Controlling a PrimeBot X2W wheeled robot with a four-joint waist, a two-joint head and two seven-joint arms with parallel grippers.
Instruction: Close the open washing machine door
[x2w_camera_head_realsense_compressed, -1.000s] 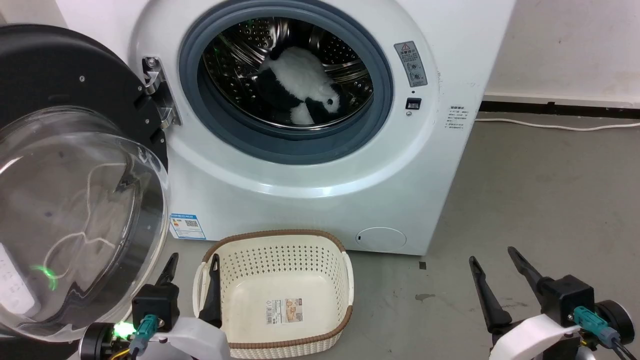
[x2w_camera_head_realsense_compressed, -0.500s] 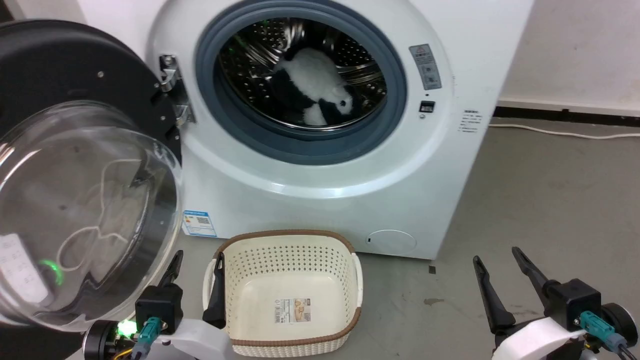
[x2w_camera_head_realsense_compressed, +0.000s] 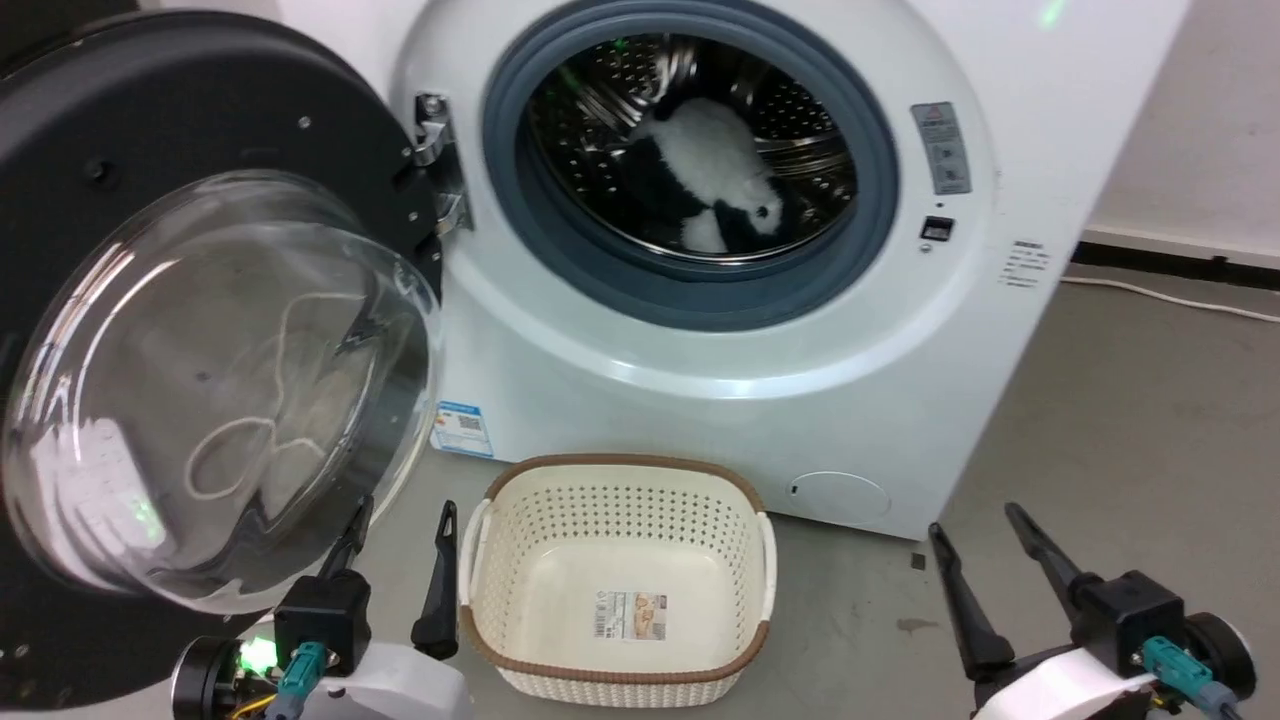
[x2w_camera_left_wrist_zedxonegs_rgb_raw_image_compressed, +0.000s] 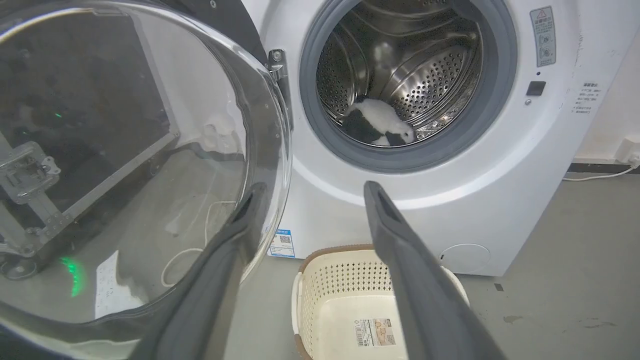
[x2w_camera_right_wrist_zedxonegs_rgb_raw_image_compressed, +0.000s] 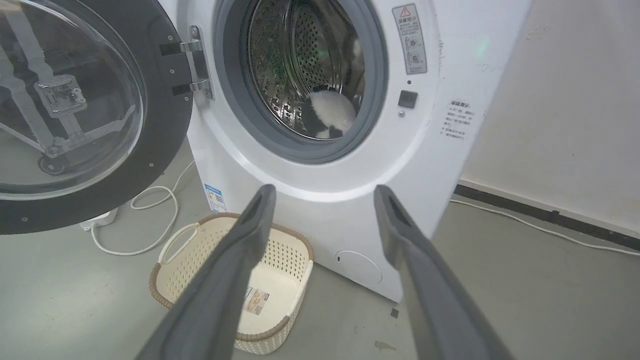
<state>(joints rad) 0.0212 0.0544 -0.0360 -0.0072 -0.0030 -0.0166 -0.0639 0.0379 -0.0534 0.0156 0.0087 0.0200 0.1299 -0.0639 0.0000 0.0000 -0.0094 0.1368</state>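
The washing machine (x2w_camera_head_realsense_compressed: 700, 400) is a white front-loader with its steel drum exposed. Its door (x2w_camera_head_realsense_compressed: 220, 100), black-rimmed with a bulging clear glass bowl, hangs wide open to the left on a metal hinge (x2w_camera_head_realsense_compressed: 437, 160). My left gripper (x2w_camera_head_realsense_compressed: 405, 507) is open low in the head view, just below the glass bowl's lower edge and left of the basket. In the left wrist view the left gripper (x2w_camera_left_wrist_zedxonegs_rgb_raw_image_compressed: 315, 186) points at the washer front, its left finger close to the door (x2w_camera_left_wrist_zedxonegs_rgb_raw_image_compressed: 125, 150). My right gripper (x2w_camera_head_realsense_compressed: 974, 520) is open and empty at the lower right, off the washer's corner.
A cream perforated basket (x2w_camera_head_realsense_compressed: 620, 465) stands empty on the floor in front of the washer, between my grippers. A black-and-white plush toy (x2w_camera_head_realsense_compressed: 710, 170) lies in the drum. A white cable (x2w_camera_head_realsense_compressed: 1170, 295) runs along the wall at the right, and another white cable (x2w_camera_right_wrist_zedxonegs_rgb_raw_image_compressed: 150, 200) loops under the door.
The head camera has swung left, so the washer, door and basket now sit further right in the picture. Both grippers stay open and low, and the door stays open.
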